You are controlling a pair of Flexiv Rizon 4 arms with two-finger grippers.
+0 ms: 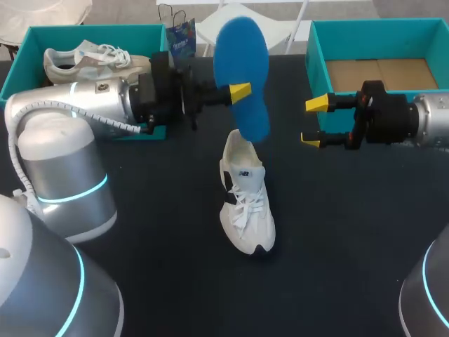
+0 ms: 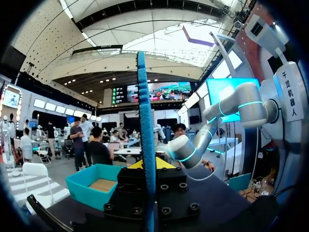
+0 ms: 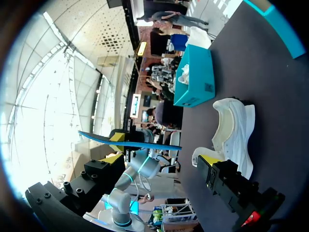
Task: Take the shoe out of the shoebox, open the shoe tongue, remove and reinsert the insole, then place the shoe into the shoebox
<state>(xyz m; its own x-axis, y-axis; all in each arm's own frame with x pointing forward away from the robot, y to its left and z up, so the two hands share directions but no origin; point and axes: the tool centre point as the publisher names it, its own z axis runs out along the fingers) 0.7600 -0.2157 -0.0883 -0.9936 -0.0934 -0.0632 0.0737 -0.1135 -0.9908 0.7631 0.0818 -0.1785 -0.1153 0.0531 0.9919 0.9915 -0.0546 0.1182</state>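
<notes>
A white shoe lies on the dark table, toe toward me; the right wrist view also shows the shoe on the table, beyond and beside that gripper's fingertips. Above its heel my left gripper is shut on a blue insole, held up in the air. In the left wrist view the insole stands edge-on between the fingers of the left gripper. My right gripper hangs open to the right of the shoe with nothing in it. Its own view shows the right gripper spread wide, the insole ahead of it.
A teal shoebox at the back left holds a beige and grey shoe. Another teal shoebox stands at the back right, showing only its cardboard bottom. The left shoebox lies beyond the shoe in the right wrist view.
</notes>
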